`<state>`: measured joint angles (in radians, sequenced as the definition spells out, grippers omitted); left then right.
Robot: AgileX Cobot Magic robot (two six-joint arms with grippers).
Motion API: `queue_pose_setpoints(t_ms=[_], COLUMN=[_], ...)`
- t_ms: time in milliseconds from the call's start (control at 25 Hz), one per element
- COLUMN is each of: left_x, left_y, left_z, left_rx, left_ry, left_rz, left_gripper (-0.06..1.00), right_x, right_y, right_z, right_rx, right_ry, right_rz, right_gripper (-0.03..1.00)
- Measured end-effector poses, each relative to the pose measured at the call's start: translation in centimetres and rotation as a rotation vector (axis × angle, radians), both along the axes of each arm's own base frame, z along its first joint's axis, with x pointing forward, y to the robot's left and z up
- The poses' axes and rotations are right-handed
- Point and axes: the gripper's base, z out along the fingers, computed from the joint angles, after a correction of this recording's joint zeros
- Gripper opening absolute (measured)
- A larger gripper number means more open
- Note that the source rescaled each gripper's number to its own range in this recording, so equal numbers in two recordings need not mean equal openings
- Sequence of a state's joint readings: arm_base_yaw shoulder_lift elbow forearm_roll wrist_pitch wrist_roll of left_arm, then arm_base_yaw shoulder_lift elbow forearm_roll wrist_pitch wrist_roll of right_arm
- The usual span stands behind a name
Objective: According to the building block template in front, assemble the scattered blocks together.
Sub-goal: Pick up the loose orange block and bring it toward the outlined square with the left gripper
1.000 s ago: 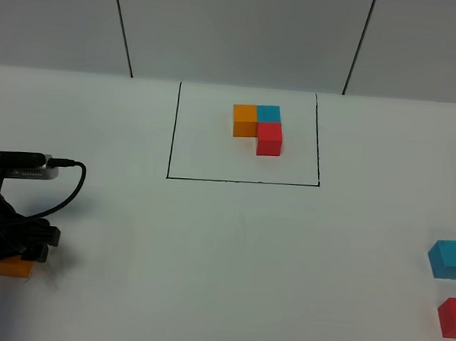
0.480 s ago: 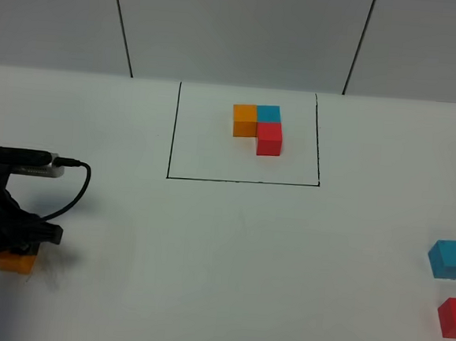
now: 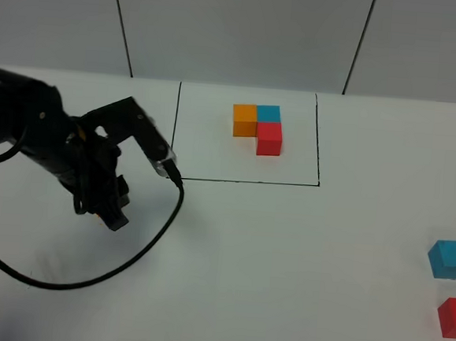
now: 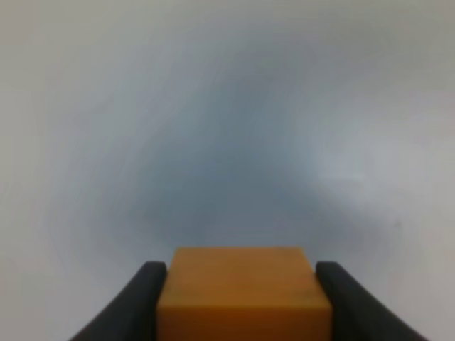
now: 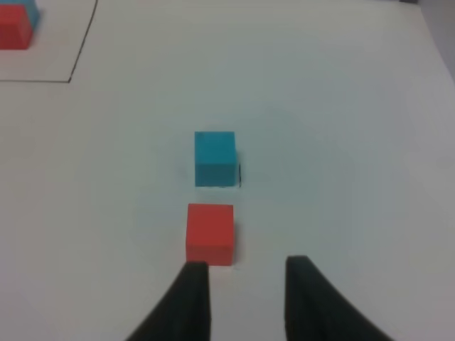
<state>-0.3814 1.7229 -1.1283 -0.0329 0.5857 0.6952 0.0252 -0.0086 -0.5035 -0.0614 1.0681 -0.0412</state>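
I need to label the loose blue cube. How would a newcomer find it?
Look at the table's right edge, well outside the black frame. Two loose cubes sit there apart; the blue cube is the farther one, behind the red cube.

White tabletop w/ grey panelled wall behind, two dark seams, even light.
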Motion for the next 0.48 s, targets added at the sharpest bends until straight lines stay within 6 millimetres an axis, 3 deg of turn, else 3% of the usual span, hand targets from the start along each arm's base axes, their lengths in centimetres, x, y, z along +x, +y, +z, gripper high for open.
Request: queue_pose_setpoints(t_ms=[160,280,480], left_x=[0.4,1.3,2.4], left_y=[-2.9,-4.3,-7.0], left_z=[2.4,3.0,1.8], left_rx=[0.052,0.059,0.074], left_ry=[0.009,0.027,0.032], left_rz=[-0.24,-0.321,-0.433], left_gripper=[0.01,0.01,0.01], right_x=[0.0,0.0,0.0], right_y=[0.0,0.0,0.0], right_z=[0.0,0.0,0.0], right_rx=[0.001,0.001,0.001], right_ry=[0.0,0.0,0.0], right_rz=[0.001,0.001,0.001], right_gripper=[0.0,0.0,0.0])
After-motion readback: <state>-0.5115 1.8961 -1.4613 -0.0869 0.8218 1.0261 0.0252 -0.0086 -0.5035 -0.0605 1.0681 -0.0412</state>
